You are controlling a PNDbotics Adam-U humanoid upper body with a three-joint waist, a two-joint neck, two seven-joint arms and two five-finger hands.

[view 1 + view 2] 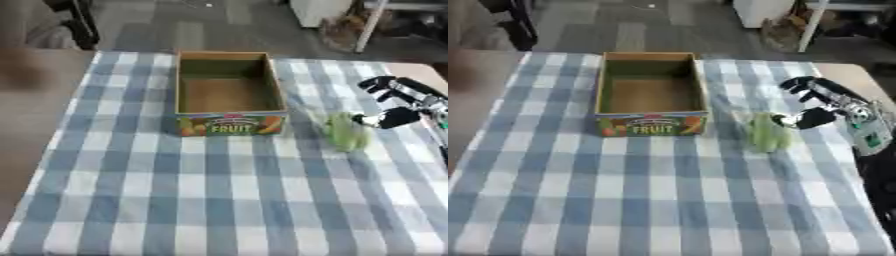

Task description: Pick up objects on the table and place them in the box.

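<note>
Right hand (820, 102) open beside green object (768, 132), right of box (651, 93).

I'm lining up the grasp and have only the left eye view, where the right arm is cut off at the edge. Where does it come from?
Observer: The right eye view shows the right hand joined to a silver wrist that carries a green patch.
Operator: And behind the wrist?
Observer: The black arm runs down the right edge to the bottom, over the cloth.
</note>
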